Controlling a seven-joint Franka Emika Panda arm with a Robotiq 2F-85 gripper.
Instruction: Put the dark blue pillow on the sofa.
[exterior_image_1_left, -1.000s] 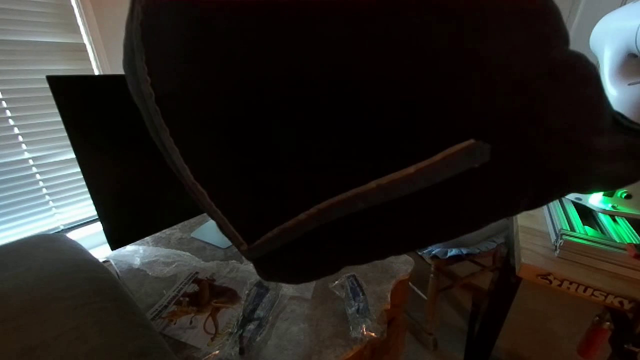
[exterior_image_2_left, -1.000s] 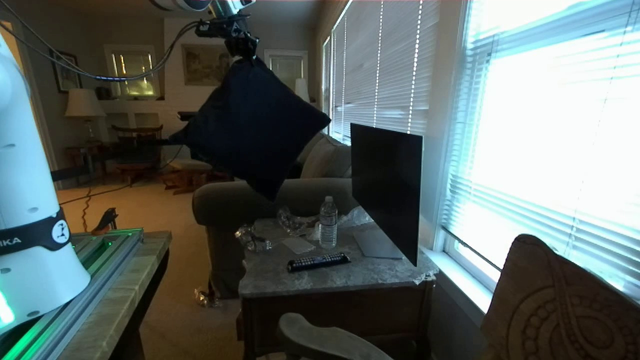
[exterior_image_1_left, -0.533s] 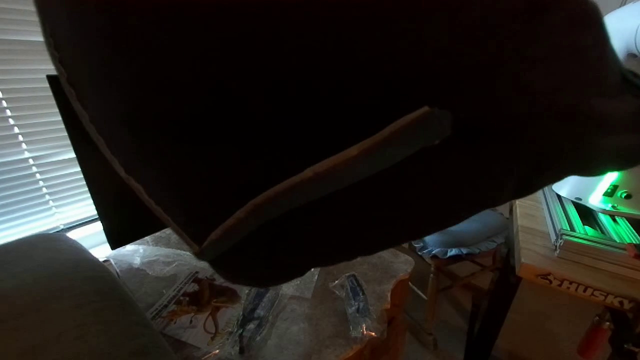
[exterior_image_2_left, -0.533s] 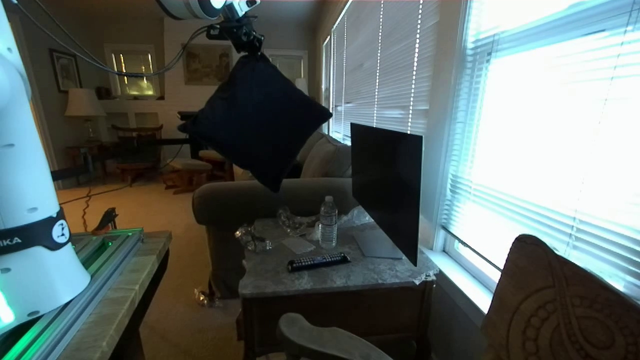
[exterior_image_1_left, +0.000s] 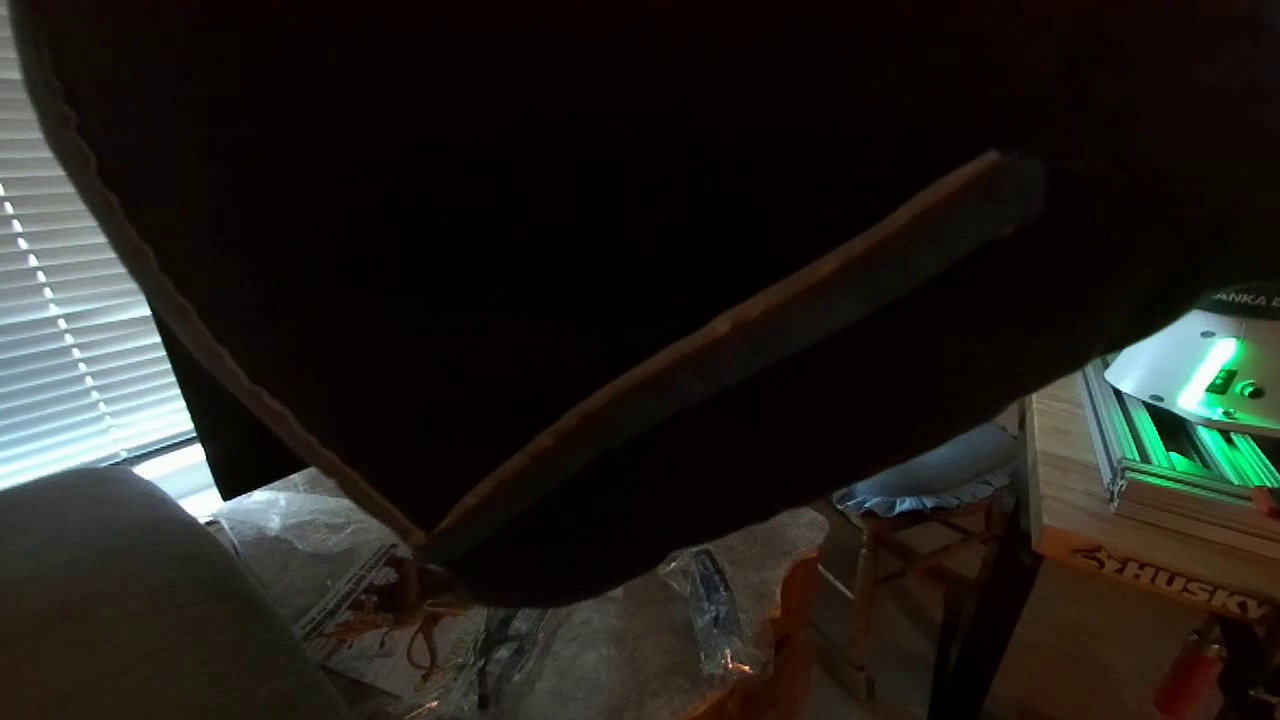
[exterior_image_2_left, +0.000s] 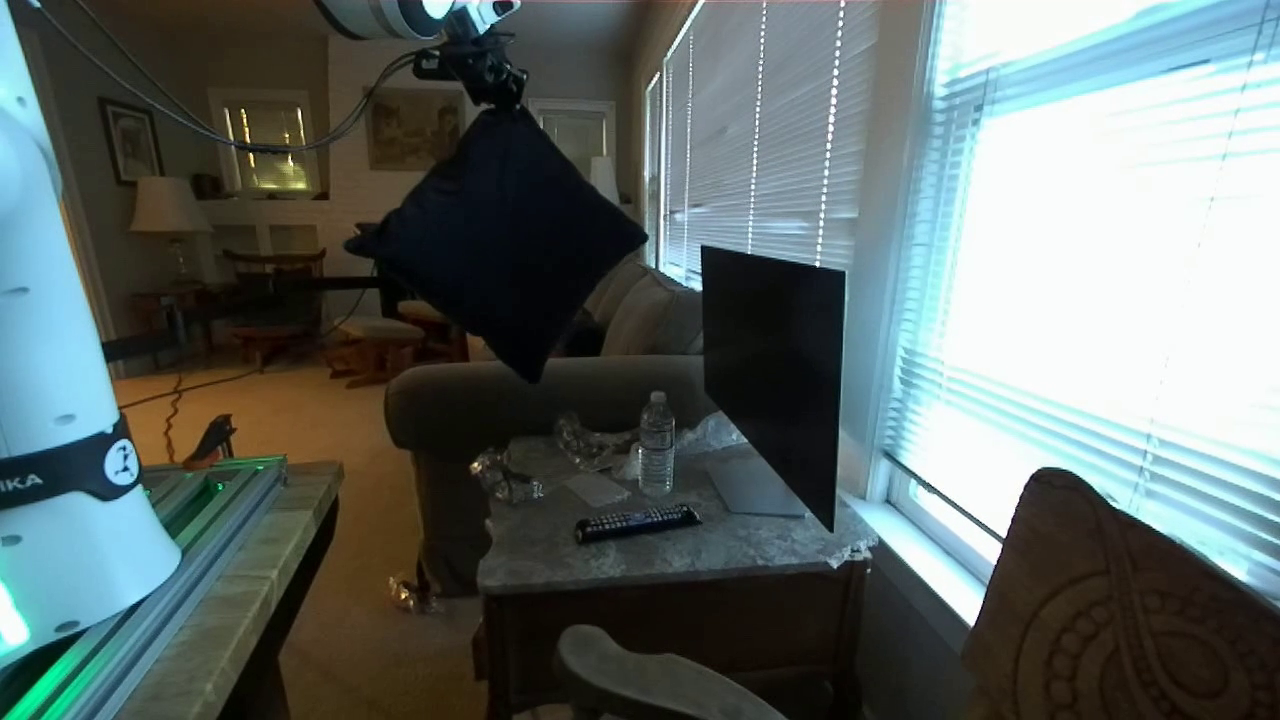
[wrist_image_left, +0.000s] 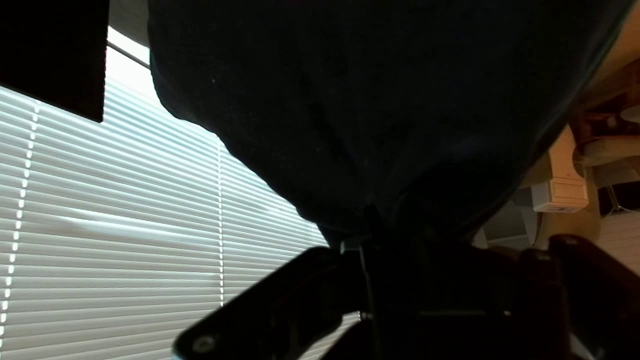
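The dark blue pillow (exterior_image_2_left: 510, 235) hangs in the air by one corner, diamond-shaped, in an exterior view. It fills most of an exterior view (exterior_image_1_left: 600, 250), where its seam edge shows, and the upper wrist view (wrist_image_left: 350, 100). My gripper (exterior_image_2_left: 508, 104) is shut on its top corner; in the wrist view the dark fingers (wrist_image_left: 385, 235) pinch the gathered fabric. The sofa (exterior_image_2_left: 470, 405) shows its grey padded arm and back cushions beyond the side table; its rounded edge also shows at the lower left of an exterior view (exterior_image_1_left: 110, 610). The pillow's lower corner overlaps the sofa arm in the picture; their distance is unclear.
A side table (exterior_image_2_left: 540, 565) holds a water bottle (exterior_image_2_left: 657, 445), a remote (exterior_image_2_left: 637, 523), plastic wrapping and a thin black screen (exterior_image_2_left: 770, 370). Window blinds (exterior_image_2_left: 760, 130) line one side. A patterned chair cushion (exterior_image_2_left: 1120, 610) stands near the camera. The robot's workbench (exterior_image_1_left: 1130, 545) has a HUSKY label.
My gripper, still holding the pillow, moved slightly right in an exterior view, then stopped. The pillow rose a little and swung slightly back left. It covers more of the close exterior view.
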